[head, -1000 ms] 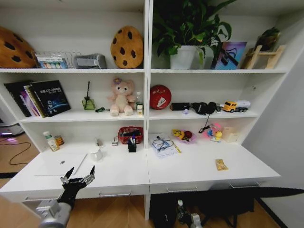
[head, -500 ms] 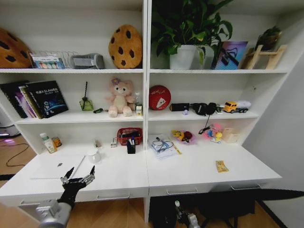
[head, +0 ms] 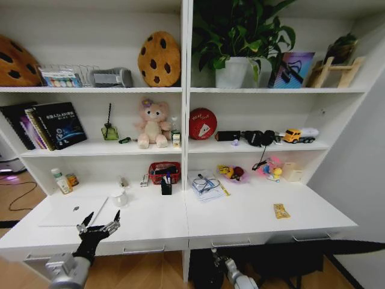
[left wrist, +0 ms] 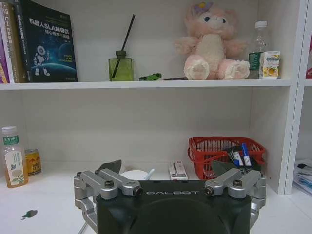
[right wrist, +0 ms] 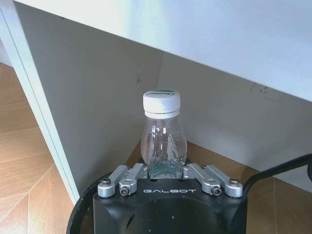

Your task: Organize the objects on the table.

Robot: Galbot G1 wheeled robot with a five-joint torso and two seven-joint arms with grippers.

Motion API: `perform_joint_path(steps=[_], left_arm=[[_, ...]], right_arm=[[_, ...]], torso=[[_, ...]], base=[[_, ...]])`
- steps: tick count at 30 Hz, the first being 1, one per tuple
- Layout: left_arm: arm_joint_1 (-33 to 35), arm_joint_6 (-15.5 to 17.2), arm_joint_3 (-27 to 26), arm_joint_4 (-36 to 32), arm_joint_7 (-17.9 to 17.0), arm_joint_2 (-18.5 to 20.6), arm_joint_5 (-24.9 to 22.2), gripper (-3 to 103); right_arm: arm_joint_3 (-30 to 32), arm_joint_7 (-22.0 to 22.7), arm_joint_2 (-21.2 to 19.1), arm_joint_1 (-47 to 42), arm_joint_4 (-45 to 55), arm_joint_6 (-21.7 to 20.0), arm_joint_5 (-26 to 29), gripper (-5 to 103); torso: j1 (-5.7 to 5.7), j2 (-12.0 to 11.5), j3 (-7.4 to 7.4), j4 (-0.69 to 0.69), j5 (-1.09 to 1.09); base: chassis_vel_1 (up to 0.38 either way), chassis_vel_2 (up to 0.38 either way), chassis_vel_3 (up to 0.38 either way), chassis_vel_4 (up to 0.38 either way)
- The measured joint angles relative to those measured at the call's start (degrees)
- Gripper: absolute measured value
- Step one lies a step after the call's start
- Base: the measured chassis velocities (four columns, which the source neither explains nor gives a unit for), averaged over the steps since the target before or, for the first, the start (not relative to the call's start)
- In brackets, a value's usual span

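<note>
at the front left edge of the table (head: 150, 226), the left claw (head: 101, 221) hangs just off the lip, fingers spread wide and empty, pointing inward over the top. the laptop (head: 75, 209) lies flat, lid shut, just beyond that claw near the table's left end, its long side running along the front edge. a white cup (head: 120, 195) stands at the laptop's right side; judged from the left wrist view, it sits almost straight ahead between the spread fingers. the can (left wrist: 32, 161) stands at the back left corner beside a tall bottle (left wrist: 12, 157), well apart from the claw. the yellow packet (head: 280, 209) lies toward the right end, far from the left claw.

the right claw (right wrist: 167, 171) is low, under the table's front edge near the middle, closed on a clear bottle (right wrist: 163, 136) with a white cap, held upright. that arm is nearer the packet but is occupied.

judgement: the left arm is the free one, and the laptop is nearest to it, a short reach forward and slightly left.
</note>
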Motion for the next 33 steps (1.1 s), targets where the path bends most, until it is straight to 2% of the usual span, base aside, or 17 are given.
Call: perform_joint_path(steps=[1,2,4,5,7,10,13,14,17,18,20,24,28,30,31,32,33], left_arm=[[0.0,0.0,0.0,0.0,0.0,0.0,0.0,100],[0.0,0.0,0.0,0.0,0.0,0.0,0.0,100],[0.0,0.0,0.0,0.0,0.0,0.0,0.0,100],[0.0,0.0,0.0,0.0,0.0,0.0,0.0,100],[0.0,0.0,0.0,0.0,0.0,0.0,0.0,100],[0.0,0.0,0.0,0.0,0.0,0.0,0.0,100],[0.0,0.0,0.0,0.0,0.0,0.0,0.0,100],[0.0,0.0,0.0,0.0,0.0,0.0,0.0,100],[0.0,0.0,0.0,0.0,0.0,0.0,0.0,100],[0.0,0.0,0.0,0.0,0.0,0.0,0.0,100],[0.0,0.0,0.0,0.0,0.0,0.0,0.0,100],[0.0,0.0,0.0,0.0,0.0,0.0,0.0,100],[0.0,0.0,0.0,0.0,0.0,0.0,0.0,100],[0.0,0.0,0.0,0.0,0.0,0.0,0.0,100],[0.0,0.0,0.0,0.0,0.0,0.0,0.0,100],[0.0,0.0,0.0,0.0,0.0,0.0,0.0,100],[0.0,0.0,0.0,0.0,0.1,0.0,0.0,100]], right_arm=[[-0.1,0.1,0.2,0.1,-0.2,0.1,-0.3,30],[-0.1,0.1,0.2,0.1,-0.2,0.1,-0.3,30],[-0.1,0.6,0.5,0.2,-0.7,0.5,-0.8,40],[-0.1,0.6,0.5,0.2,-0.7,0.5,-0.8,40],[0.1,1.5,0.8,0.5,-1.4,1.1,-1.1,51],[0.2,1.9,0.9,0.5,-1.5,1.2,-1.1,56],[0.3,2.3,0.8,0.3,-1.1,1.2,-0.9,73],[0.3,2.3,0.8,0.3,-1.1,1.2,-0.9,73],[0.3,3.5,0.9,-0.3,-0.3,1.3,-0.7,89],[0.3,3.5,0.9,-0.3,-0.3,1.3,-0.7,89],[0.2,4.1,0.7,-1.7,1.2,0.6,0.1,98],[-0.3,4.8,0.0,-6.1,4.3,-3.4,3.8,100],[0.4,5.4,0.1,-9.3,4.7,-3.6,5.8,100],[0.7,7.0,-0.3,-13.3,8.4,-4.8,11.0,100],[0.6,8.2,-0.9,-15.5,12.2,-7.2,14.0,100],[0.6,8.2,-0.9,-15.5,12.2,-7.2,14.0,100],[0.5,9.0,-1.4,-17.2,15.7,-9.3,16.0,100]], torso=[[0.0,0.0,0.0,0.0,0.0],[0.0,0.0,0.0,0.0,0.0],[0.0,0.0,0.0,0.0,0.0],[0.0,0.0,0.0,0.0,0.0],[0.0,0.0,0.0,-0.01,0.0],[0.0,0.0,0.0,0.0,0.0],[0.0,0.0,0.0,0.0,0.0],[0.0,0.0,0.0,0.0,0.0],[0.0,0.0,0.0,0.0,0.0],[0.0,0.0,0.0,0.0,0.0],[0.0,0.0,0.0,0.01,0.01],[0.0,0.0,0.0,-0.01,0.0],[0.0,0.0,-0.01,-0.01,0.02],[0.0,0.0,-0.01,-0.01,0.03],[-0.01,0.0,0.0,-0.02,0.03],[-0.01,0.0,0.0,-0.02,0.03],[0.0,0.0,-0.01,-0.02,0.01]], base=[[0.0,0.0,0.0,0.0],[0.0,0.0,0.0,0.0],[0.0,0.0,0.0,0.0],[0.0,0.0,0.0,0.0],[0.0,0.0,0.0,0.0],[0.0,0.0,0.0,0.0],[0.0,0.0,0.0,0.0],[0.0,0.0,0.0,0.0],[0.0,0.0,0.0,0.0],[0.0,0.0,0.0,0.0],[0.0,0.0,0.0,0.0],[0.0,0.0,0.0,0.0],[0.0,0.0,0.0,0.0],[0.0,0.0,0.0,0.0],[0.0,0.0,0.0,0.0],[0.0,0.0,0.0,0.0],[0.0,0.0,0.0,0.0]])
